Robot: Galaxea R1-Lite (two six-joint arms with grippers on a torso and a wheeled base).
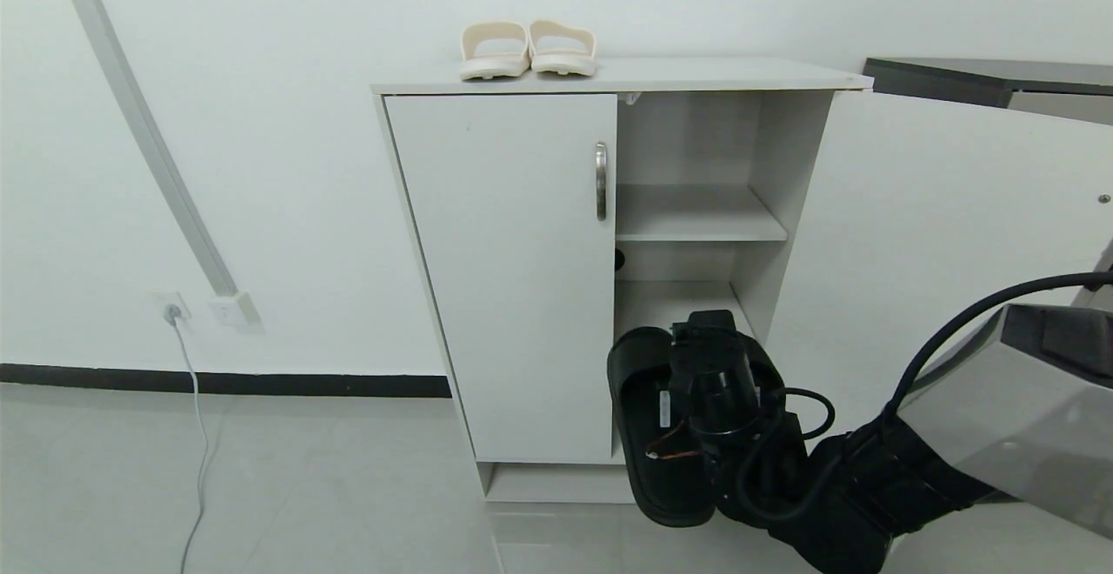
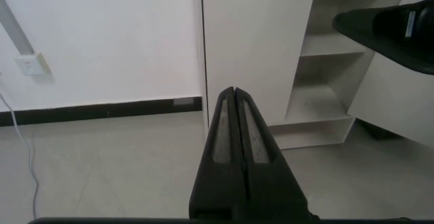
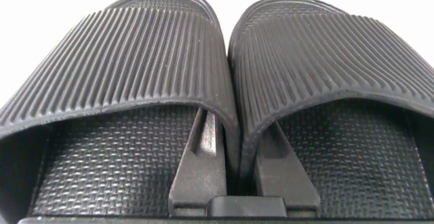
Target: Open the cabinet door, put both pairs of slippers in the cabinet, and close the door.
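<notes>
You hold the black slippers (image 1: 648,435) as one bundle in the right gripper (image 3: 239,176). Its fingers (image 3: 201,159) are slipped one under each strap and closed on the two inner strap walls where they meet, so both shoes travel together. The pair hangs just before the open right half of the cabinet (image 1: 513,296), in front of its lower shelves.

The slippers lie side by side, their long axes running from your wrist toward the cabinet. The toes appear to lead and the heels sit nearest the arm, a line that suits sliding them straight onto a shelf (image 1: 674,304).

The right door (image 1: 939,235) stands swung wide, and the left door is shut. The cream slippers (image 1: 528,50) sit paired on the cabinet top, above the shut door. Your left gripper (image 2: 234,136) hangs over the floor, in front of the cabinet, fingers pressed together on nothing.
</notes>
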